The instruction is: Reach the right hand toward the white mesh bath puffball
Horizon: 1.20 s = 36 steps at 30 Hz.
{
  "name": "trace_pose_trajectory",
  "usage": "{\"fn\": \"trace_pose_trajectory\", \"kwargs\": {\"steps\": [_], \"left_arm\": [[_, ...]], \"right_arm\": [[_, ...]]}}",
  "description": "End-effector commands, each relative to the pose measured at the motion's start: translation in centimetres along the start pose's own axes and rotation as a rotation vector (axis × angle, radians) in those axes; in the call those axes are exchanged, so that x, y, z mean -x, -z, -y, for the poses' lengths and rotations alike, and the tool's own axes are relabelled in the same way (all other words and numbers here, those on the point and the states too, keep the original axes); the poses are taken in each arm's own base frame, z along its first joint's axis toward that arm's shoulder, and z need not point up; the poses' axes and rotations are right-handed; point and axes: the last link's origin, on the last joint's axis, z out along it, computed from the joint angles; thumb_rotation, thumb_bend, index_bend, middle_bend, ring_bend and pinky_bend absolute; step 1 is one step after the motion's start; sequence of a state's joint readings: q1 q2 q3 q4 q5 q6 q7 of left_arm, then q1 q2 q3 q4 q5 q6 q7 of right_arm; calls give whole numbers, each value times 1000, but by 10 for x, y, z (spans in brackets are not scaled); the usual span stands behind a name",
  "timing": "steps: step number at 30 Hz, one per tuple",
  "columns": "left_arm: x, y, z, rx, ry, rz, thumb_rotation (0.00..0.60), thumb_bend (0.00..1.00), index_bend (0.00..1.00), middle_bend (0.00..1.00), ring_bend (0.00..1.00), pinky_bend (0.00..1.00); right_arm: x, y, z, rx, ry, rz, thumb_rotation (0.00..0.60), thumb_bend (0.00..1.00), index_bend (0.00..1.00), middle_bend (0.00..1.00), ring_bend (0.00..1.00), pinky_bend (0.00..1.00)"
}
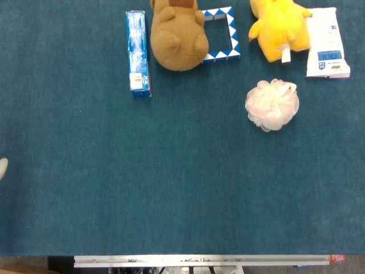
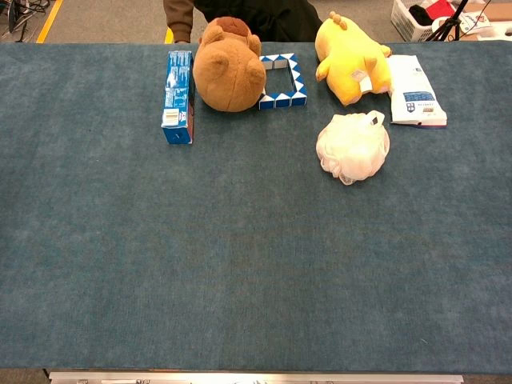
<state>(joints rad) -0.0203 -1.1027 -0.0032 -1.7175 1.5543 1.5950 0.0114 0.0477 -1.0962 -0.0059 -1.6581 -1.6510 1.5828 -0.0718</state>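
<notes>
The white mesh bath puffball [image 1: 272, 104] [image 2: 353, 147] lies on the blue cloth toward the back right, just in front of the yellow plush toy [image 1: 278, 27] [image 2: 350, 54]. Nothing touches it. My right hand shows in neither view. At the left edge of the head view a small pale rounded tip [image 1: 2, 168] pokes in. It looks like a bit of my left hand, and too little shows to tell how its fingers lie.
Along the back stand a blue box [image 1: 137, 52] [image 2: 178, 96], a brown plush bear [image 1: 178, 37] [image 2: 230, 66], a blue-and-white folding snake puzzle [image 1: 227, 34] [image 2: 286, 80] and a white packet [image 1: 327, 44] [image 2: 414, 100]. The table's metal front edge [image 1: 199, 260] runs along the bottom.
</notes>
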Motion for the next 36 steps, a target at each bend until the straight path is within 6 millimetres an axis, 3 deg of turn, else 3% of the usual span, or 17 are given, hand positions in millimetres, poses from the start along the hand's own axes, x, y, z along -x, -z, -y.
{"fn": "trace_pose_trajectory", "kwargs": {"steps": [1, 5, 12, 18, 36], "left_arm": [[0, -1, 0, -1, 2, 0, 600, 246, 281, 17, 0, 0], [0, -3, 1, 0, 3, 7, 600, 246, 322, 20, 0, 0], [-2, -7, -4, 28, 11, -23, 600, 249, 454, 54, 0, 0], [-2, -8, -4, 37, 27, -6, 600, 422, 553, 87, 0, 0], [-3, -13, -7, 53, 51, -35, 600, 445, 729, 189, 0, 0]], "right_arm": [[-1, -1, 1, -3, -2, -3, 600, 0, 92, 83, 0, 0], [-2, -3, 2, -16, -15, -13, 600, 4, 115, 83, 0, 0], [-3, -6, 2, -32, -39, -26, 600, 140, 234, 83, 0, 0], [-3, -7, 3, -40, -50, -24, 600, 336, 406, 104, 0, 0], [-1, -11, 3, -35, -69, -7, 600, 391, 642, 188, 0, 0]]}}
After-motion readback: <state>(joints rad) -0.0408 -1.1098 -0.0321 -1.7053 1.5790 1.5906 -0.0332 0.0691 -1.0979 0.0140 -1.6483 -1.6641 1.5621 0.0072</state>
